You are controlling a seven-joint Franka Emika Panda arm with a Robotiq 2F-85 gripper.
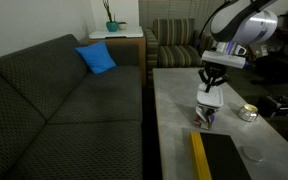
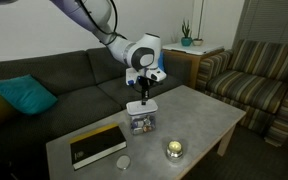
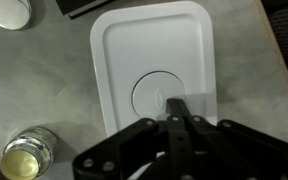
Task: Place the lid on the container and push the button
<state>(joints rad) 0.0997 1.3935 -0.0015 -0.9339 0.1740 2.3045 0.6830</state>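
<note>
White rounded-oblong plastic lid, round centre disc seen in wrist view only; clear container beneath, in both exterior views; tool fingers together over disc.

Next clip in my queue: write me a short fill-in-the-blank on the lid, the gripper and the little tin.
1. The white rounded-oblong plastic lid lies on top of the clear box-like ____.
2. The gripper, its jaws ____, points at the round button in the lid's middle.
3. The small round yellowish tin stands on the grey ____.
Missing words: container; shut; table.
</note>
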